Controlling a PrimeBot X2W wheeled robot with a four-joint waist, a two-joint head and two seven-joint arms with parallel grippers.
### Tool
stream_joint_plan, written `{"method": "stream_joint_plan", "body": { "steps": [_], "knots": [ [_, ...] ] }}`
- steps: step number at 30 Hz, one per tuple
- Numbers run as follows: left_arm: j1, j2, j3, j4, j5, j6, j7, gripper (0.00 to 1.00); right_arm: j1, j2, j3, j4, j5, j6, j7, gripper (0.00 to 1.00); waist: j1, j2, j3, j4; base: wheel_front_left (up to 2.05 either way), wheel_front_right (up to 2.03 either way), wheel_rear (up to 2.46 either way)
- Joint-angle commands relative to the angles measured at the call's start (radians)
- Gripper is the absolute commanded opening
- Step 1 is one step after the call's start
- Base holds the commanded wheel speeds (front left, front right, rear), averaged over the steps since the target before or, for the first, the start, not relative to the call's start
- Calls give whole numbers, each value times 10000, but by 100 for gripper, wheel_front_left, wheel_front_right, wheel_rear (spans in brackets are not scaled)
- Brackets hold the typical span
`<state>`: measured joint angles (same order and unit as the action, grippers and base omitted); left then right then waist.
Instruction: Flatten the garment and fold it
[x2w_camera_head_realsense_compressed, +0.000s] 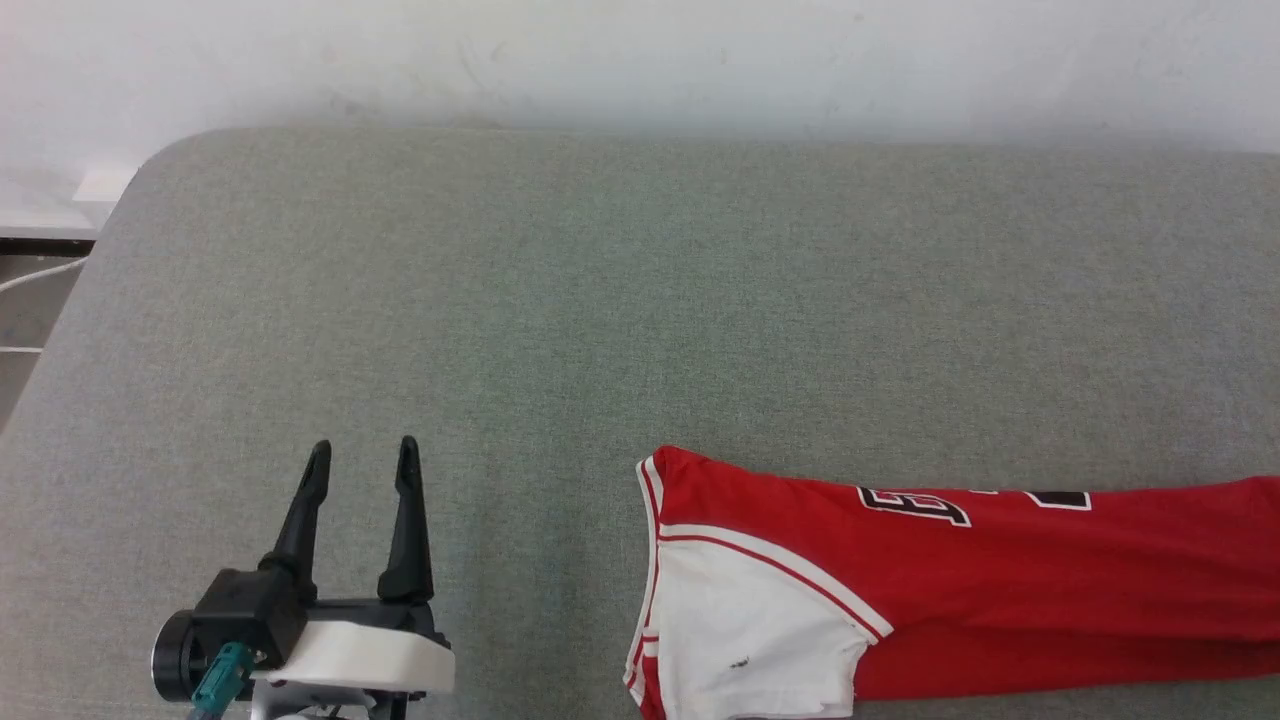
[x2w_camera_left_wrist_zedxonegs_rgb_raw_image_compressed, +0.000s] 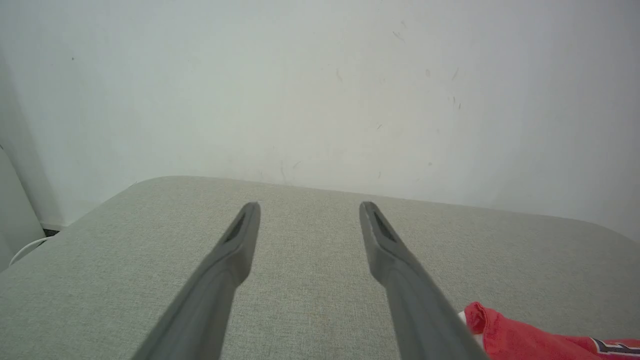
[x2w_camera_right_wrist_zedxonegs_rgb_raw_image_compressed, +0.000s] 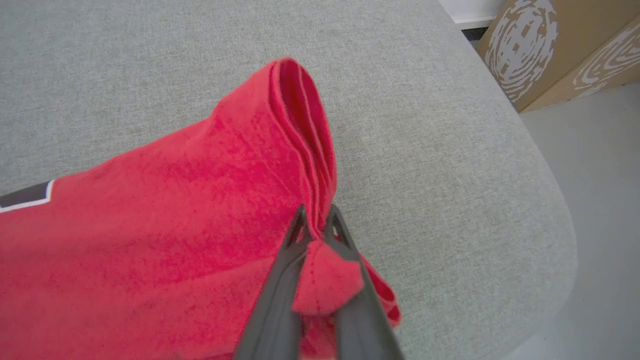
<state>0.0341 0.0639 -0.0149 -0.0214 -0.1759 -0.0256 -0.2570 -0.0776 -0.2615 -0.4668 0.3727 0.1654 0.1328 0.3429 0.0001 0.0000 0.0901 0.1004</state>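
Bright, even, diffuse light falls across all three views, and shadows are faint and soft-edged. In the head view the white wall (x2w_camera_head_realsense_compressed: 640, 60) is washed out almost to glare, while the grey desk (x2w_camera_head_realsense_compressed: 600, 300) keeps its fine texture. In the left wrist view the wall dims toward the corners, the desk's far edge bows from wide-angle distortion, and the fingers (x2w_camera_left_wrist_zedxonegs_rgb_raw_image_compressed: 220, 280) of the left gripper (x2w_camera_left_wrist_zedxonegs_rgb_raw_image_compressed: 310, 206) blur near the lens. In the right wrist view the garment (x2w_camera_right_wrist_zedxonegs_rgb_raw_image_compressed: 150, 225) is a saturated, slightly soft red, and the fingers (x2w_camera_right_wrist_zedxonegs_rgb_raw_image_compressed: 275, 300) of the right gripper (x2w_camera_right_wrist_zedxonegs_rgb_raw_image_compressed: 316, 212) are out of focus.

red garment (x2w_camera_head_realsense_compressed: 1000, 590), folded lengthwise, right end held up by the right gripper
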Motion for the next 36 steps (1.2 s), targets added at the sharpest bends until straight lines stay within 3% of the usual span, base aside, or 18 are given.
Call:
{"method": "stream_joint_plan", "body": {
  "steps": [1, 10, 16, 23, 29, 36],
  "knots": [
    [-14, -58, 28, 46, 70, -61, -47, 100, -41, 19, -21, -55, -66, -21, 39, 0, -1, 0, -20, -16, 0, 0, 0],
    [132, -114, 30, 340, 52, -176, -47, 100, 877, 440, 852, -1688, 566, -21, 688, 0, -1, 0, -497, -19, 0, 0, 0],
    [213, -127, -3, 426, 40, -248, -47, 100, 1782, 520, 2396, -3498, 914, -21, 1387, 0, -1, 0, -773, 127, 0, 0, 0],
    [195, -133, -131, 540, 22, -308, -47, 100, 2232, 1096, 4151, -4933, 1695, -21, 2237, 0, -1, 0, -917, 611, 0, 0, 0],
    [154, -135, -168, 512, 63, -311, -47, 100, 1778, 1719, 5272, -5084, 2538, -21, 2505, 0, -1, 0, -863, 1196, 0, 0, 0],
    [45, -136, -281, 571, 48, -300, -47, 100, 849, 2046, 6164, -3958, 2671, -21, 2217, 0, -1, 0, -683, 1881, 0, 0, 0]
  ]
}}
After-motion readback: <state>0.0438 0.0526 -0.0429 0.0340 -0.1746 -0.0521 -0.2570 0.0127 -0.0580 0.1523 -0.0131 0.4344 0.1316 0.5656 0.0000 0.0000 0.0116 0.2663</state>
